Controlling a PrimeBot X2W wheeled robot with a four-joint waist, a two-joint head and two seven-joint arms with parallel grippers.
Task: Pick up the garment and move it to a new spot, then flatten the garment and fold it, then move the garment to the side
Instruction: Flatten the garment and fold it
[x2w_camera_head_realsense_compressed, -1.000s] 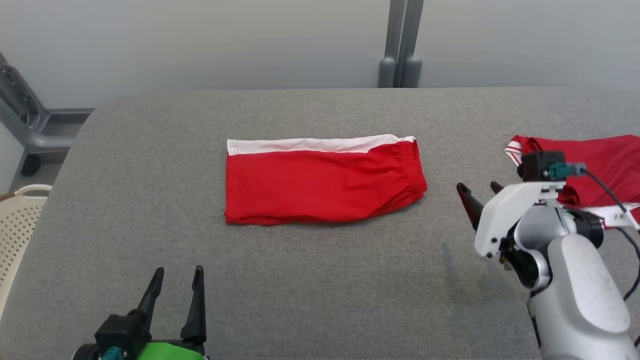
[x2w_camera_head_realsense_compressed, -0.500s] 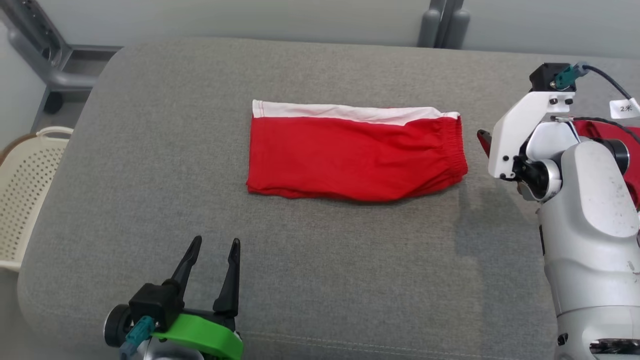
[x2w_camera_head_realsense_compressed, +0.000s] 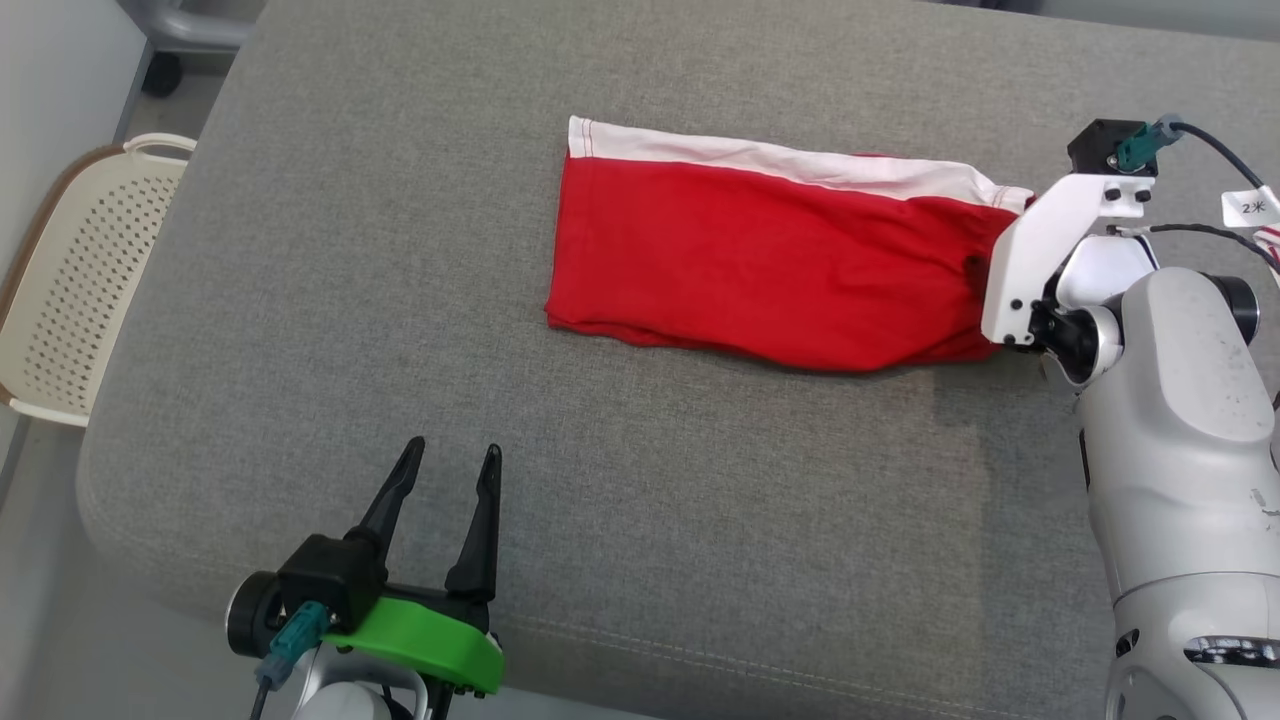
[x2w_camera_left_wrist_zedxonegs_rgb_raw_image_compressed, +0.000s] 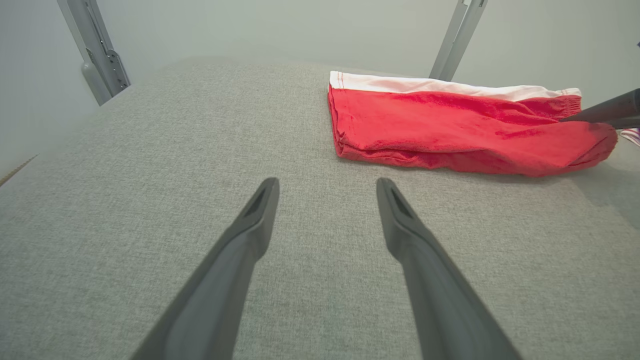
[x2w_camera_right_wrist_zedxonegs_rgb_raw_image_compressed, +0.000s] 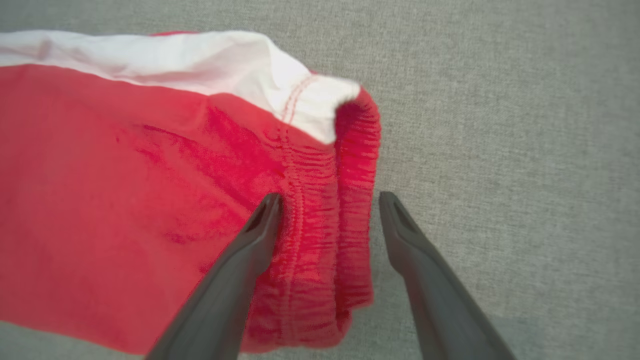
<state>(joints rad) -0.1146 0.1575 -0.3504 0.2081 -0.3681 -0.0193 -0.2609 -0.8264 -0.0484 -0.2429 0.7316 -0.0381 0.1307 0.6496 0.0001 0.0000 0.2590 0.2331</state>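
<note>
A red garment (x2w_camera_head_realsense_compressed: 770, 270) is seen lying on the grey counter (x2w_camera_head_realsense_compressed: 700, 520). It is folded into a long, flat shape. A white strip (x2w_camera_head_realsense_compressed: 780, 160) is seen along its far edge. The garment is placed near the middle of the counter, a bit toward the right side.

The right pincer (x2w_camera_right_wrist_zedxonegs_rgb_raw_image_compressed: 331, 197) is held wide open at the right end of the garment. The stretchy waistband (x2w_camera_right_wrist_zedxonegs_rgb_raw_image_compressed: 350, 225) is found between its two dark fingers. One finger is placed over the red cloth, and the other is placed over the bare grey counter just beside the edge. The cloth is not squeezed. Whether the cloth is touched by the fingers cannot be told. In the head view, these fingers are mostly hidden behind the white wrist part (x2w_camera_head_realsense_compressed: 1040, 250) of the right arm.

The left pincer (x2w_camera_head_realsense_compressed: 453, 450) is also held wide open, and nothing is held in it. It is seen near the front edge of the counter, well apart from the garment. Bare grey counter is seen between its fingers in the left wrist view.

A cream basket (x2w_camera_head_realsense_compressed: 80, 290) with many small holes is seen beside the left end of the counter.
</note>
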